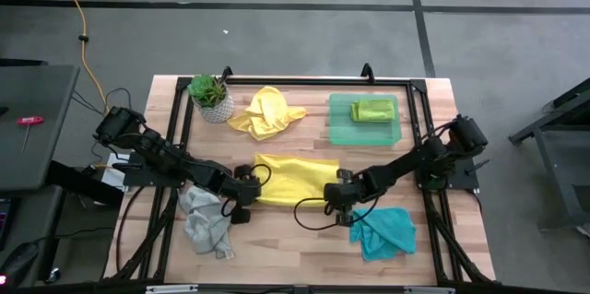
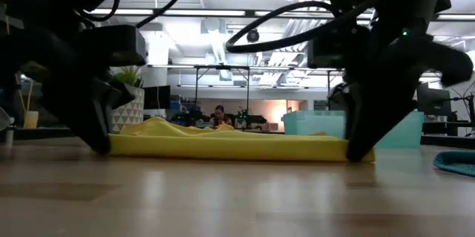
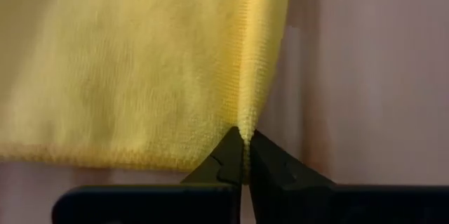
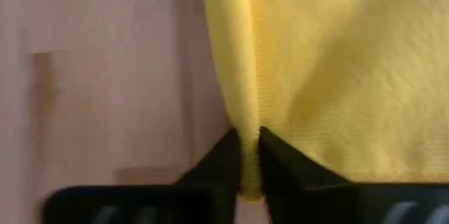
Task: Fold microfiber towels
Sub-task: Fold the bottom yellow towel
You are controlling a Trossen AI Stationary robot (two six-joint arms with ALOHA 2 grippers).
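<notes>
Two sets of fingers are pressed onto one yellow towel [image 1: 293, 180] that is spread flat at the middle of the desk [image 1: 304, 248]. The left fingers [image 3: 245, 155] are closed on the towel's near corner on the left arm's side, with a thin fold of its hem pinched between the tips. The right fingers [image 4: 245, 159] are closed on the opposite near corner, with a thicker ridge of yellow cloth caught between them. In the low view both pairs are seen standing on the desk at the two ends of the towel, which lies low and slightly rumpled between them.

A grey towel [image 1: 206, 221] is crumpled just beside the left fingers, on the near side of the desk. A teal towel [image 1: 383, 229] is bunched just beside the right fingers, also on the near side. A second yellow towel [image 1: 265, 112] is heaped beyond the left fingers, next to a small potted plant [image 1: 210, 96]. A lime green towel [image 1: 372, 109] is folded inside a translucent green tray [image 1: 343, 128] beyond the right fingers, well apart from them.
</notes>
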